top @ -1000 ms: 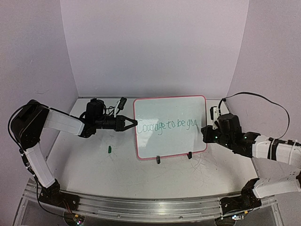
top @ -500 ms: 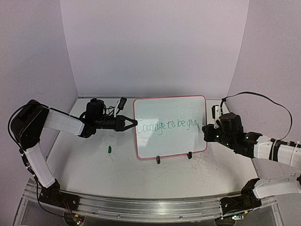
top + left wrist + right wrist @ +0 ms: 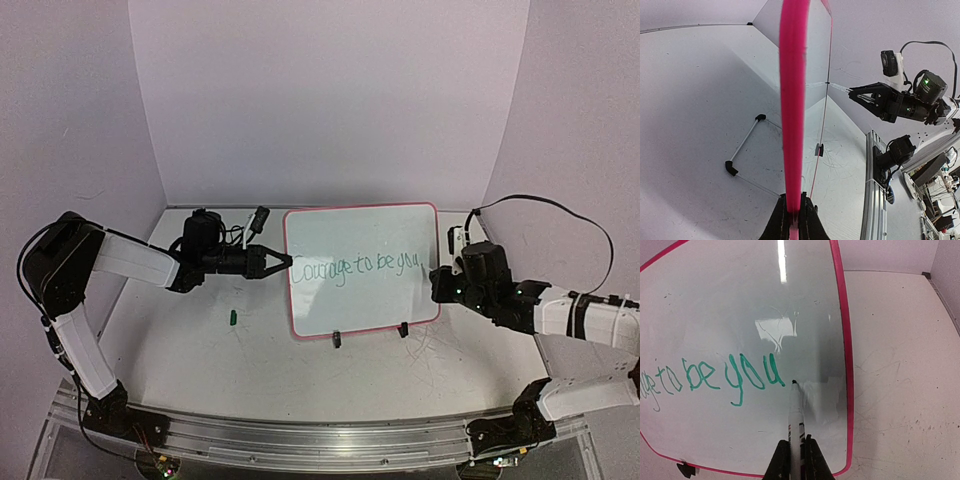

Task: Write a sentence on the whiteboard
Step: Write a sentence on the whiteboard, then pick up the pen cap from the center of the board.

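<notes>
Since half a second before, the right gripper [image 3: 435, 283] had slid back left to the board's right edge. It pinched a marker [image 3: 796, 415], tip at the board [image 3: 360, 228] just after the "u"; the marker's label print was too blurred to read. The sentence [image 3: 360, 267], in green, read "Courage to be you" across the middle of the board, which stood at the centre of the top view on a wire stand [image 3: 744, 150]. The left gripper [image 3: 794, 205] was clamped on the pink frame's left edge. A small green piece [image 3: 232, 317] lay on the table [image 3: 200, 360], lower left of the board.
</notes>
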`<state>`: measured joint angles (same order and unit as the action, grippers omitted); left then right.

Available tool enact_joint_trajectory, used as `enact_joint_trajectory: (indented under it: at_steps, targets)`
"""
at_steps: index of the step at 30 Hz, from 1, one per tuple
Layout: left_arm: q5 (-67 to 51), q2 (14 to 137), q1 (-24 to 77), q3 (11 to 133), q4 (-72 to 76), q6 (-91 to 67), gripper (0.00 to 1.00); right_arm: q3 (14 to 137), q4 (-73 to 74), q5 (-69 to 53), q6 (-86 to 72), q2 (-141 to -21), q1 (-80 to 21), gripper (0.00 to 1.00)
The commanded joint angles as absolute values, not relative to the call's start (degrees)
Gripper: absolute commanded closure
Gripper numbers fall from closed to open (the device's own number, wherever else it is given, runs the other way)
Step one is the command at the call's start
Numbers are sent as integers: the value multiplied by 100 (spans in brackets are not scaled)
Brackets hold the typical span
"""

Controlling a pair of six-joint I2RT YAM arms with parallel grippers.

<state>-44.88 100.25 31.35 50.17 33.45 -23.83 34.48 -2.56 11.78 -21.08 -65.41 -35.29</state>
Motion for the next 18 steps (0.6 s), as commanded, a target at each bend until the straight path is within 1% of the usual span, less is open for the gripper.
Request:
enact_joint_trajectory:
  at_steps: [1,3,8,10,13,17,18]
  targets:
    - [-4315,10048,3175,5122,3255,-2243,100,3559,-396,1378,-2131,-6613,-3498,100]
    - [-4317,10037,3174,5114,3256,-2246,100,3584,-317,1381,-2135,-6455,-3498,100]
    - [-4276,10015,3173,5109,3246,-2258,100,3673,269,1096,-2065,-5519,-3499,100]
    - [-4279,10037,3175,5141,3239,-2284,98,3651,508,1140,-2035,-5171,-3498,100]
    - [-4270,10042,3175,5192,3228,-2312,89,3543,692,1363,-1994,-4811,-3498,100]
    - [-4132,9820,3162,5254,3113,-2247,67,3587,790,1522,-1953,-4630,-3498,100]
    - [-4111,9743,3164,5294,3060,-2214,64,3619,788,1513,-1917,-4612,-3500,100]
